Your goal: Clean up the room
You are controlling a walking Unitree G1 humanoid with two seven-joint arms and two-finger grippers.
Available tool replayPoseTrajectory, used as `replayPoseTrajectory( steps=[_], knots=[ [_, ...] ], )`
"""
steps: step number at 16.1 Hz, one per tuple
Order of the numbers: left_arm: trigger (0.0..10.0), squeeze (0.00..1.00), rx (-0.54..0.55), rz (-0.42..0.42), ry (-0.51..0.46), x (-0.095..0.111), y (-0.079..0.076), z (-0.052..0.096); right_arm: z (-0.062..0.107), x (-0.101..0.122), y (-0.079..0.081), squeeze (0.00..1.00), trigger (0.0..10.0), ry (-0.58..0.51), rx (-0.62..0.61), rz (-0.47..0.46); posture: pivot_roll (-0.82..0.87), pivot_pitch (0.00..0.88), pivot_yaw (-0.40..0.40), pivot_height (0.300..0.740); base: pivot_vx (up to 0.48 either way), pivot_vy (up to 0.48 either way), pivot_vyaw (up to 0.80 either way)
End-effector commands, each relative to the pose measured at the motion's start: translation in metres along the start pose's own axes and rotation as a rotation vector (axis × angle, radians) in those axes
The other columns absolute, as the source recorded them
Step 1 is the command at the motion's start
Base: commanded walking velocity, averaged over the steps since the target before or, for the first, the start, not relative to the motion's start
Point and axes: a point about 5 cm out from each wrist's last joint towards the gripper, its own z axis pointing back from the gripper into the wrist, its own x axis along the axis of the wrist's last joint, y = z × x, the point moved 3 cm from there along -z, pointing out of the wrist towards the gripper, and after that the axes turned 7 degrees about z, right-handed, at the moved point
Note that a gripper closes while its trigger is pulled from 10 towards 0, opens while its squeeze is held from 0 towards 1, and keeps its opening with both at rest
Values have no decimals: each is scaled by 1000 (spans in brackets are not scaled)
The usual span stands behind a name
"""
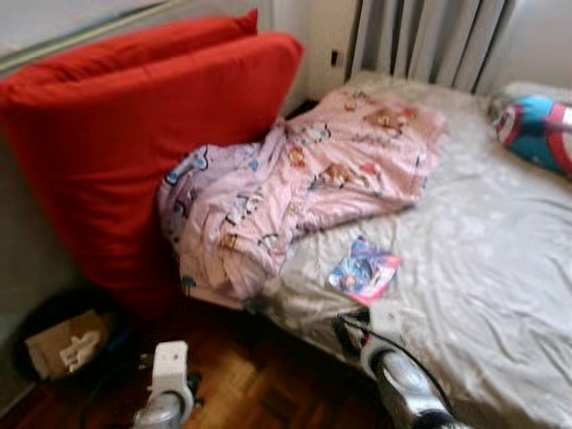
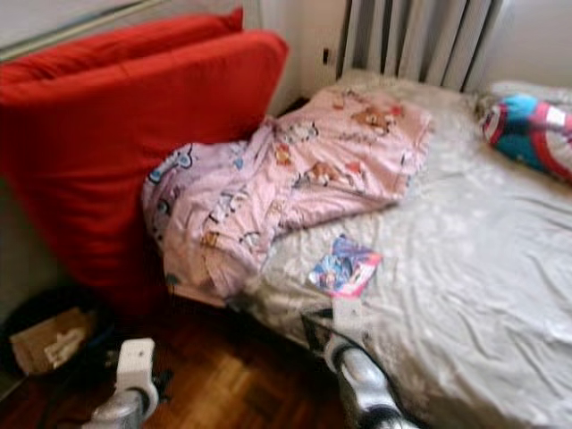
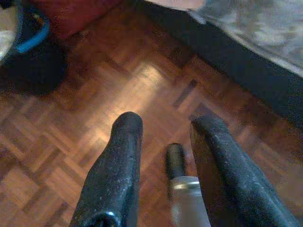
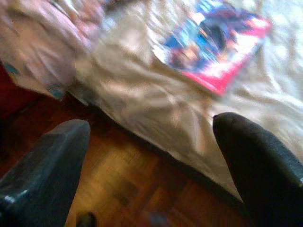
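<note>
A colourful magazine lies flat on the grey bed sheet, near the bed's front edge. A crumpled pink blanket with cartoon prints is spread over the bed's left corner and hangs over its side. My right gripper is open. It hovers at the bed's edge just short of the magazine, with nothing between its fingers. My left gripper is open too, held low over the parquet floor and holding nothing.
Two big red cushions lean against the left wall. A dark basket holding cardboard sits on the floor below them. A blue and red pillow lies at the bed's far right. A grey curtain hangs behind the bed.
</note>
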Motion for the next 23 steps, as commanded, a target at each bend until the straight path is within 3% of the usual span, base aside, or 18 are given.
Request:
replayPoseTrajectory(
  steps=[1,6,23],
  knots=[
    [10000,0,6,8,15,-4,4,1,-1,2,0,0,10000,-1,-4,-12,-119,42,-36,740,0,0,0],
    [10000,0,-4,13,4,-1,2,0,-1,2,0,0,10000,-3,-4,-30,-119,46,-37,740,0,0,0],
    [10000,0,-13,17,-24,9,-1,-2,-2,8,0,0,10000,-18,-4,-24,-121,63,-36,740,274,0,0]
  ],
)
